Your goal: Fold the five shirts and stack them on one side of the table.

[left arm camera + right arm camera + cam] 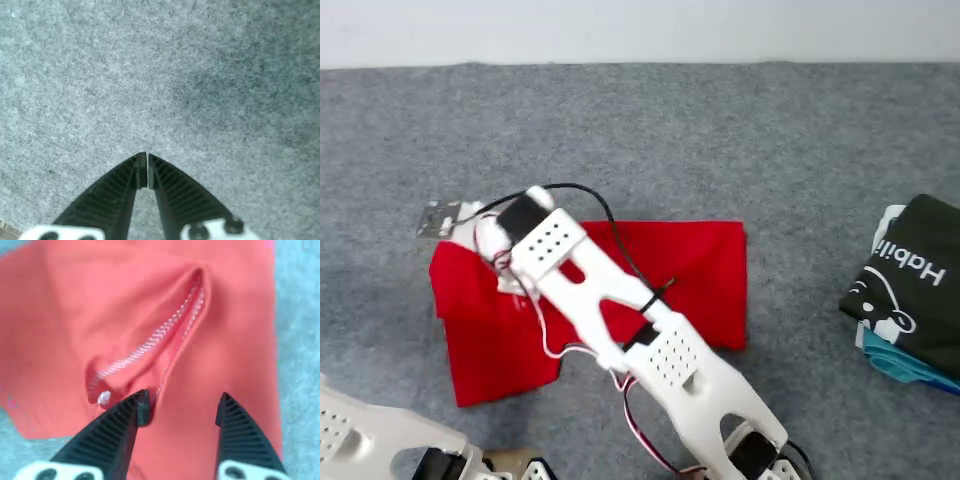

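Note:
A red shirt (690, 270) lies partly folded on the grey table (720, 130), left of centre. My right arm (620, 300) stretches from the near edge across the shirt to its far left corner. My right gripper (184, 402) is open just above the red cloth (225, 315), beside a raised fold with white stitching (165, 330). Down at the near left corner sits my left arm (370, 430); its gripper (145, 159) is shut on nothing over bare grey table (175, 75).
A stack of folded shirts rests at the right edge, a dark one with white print (915, 280) on top and a teal one (900, 362) below. The small grey patch (440, 218) by the red shirt's far left corner is part of my right arm's wrist camera.

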Motion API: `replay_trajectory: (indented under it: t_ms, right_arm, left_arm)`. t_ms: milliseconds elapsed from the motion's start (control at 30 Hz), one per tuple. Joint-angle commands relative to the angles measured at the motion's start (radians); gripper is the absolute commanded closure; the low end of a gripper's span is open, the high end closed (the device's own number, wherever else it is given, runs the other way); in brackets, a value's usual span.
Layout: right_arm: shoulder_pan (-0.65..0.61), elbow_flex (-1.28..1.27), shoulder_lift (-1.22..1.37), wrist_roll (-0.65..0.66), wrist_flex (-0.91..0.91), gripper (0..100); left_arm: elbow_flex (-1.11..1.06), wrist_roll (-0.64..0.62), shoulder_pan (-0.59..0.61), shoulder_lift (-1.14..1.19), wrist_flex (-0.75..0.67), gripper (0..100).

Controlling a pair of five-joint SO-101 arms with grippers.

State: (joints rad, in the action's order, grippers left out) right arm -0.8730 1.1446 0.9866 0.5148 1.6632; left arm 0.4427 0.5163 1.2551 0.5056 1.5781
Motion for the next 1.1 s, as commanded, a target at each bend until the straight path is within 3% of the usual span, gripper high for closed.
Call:
replay_trajectory:
  t_ms: [0,100,300,567,867,1067]
  right_arm:
    - [0.064,0.043,-0.012,0.005,-0.027,76.9]
    - [0.054,0.071,-0.041,0.005,0.016,80.9]
    - [-0.041,0.147,-0.091,0.006,0.131,99.5]
    - [-0.148,0.132,-0.085,0.009,0.108,98.9]
    - [0.077,0.13,0.094,0.011,0.113,98.9]
    - [0.068,0.152,0.114,0.011,0.11,98.9]
  left_arm:
    - [0.004,0.008,-0.002,-0.071,-0.017,99]
    - [0.004,0.008,-0.002,-0.071,-0.017,99]
    - [0.004,0.008,-0.023,-0.069,-0.018,99]
    - [0.004,0.006,-0.068,-0.069,-0.017,99]
    - [0.004,0.006,-0.064,-0.069,-0.017,99]
    - [0.004,0.006,-0.064,-0.069,-0.017,99]
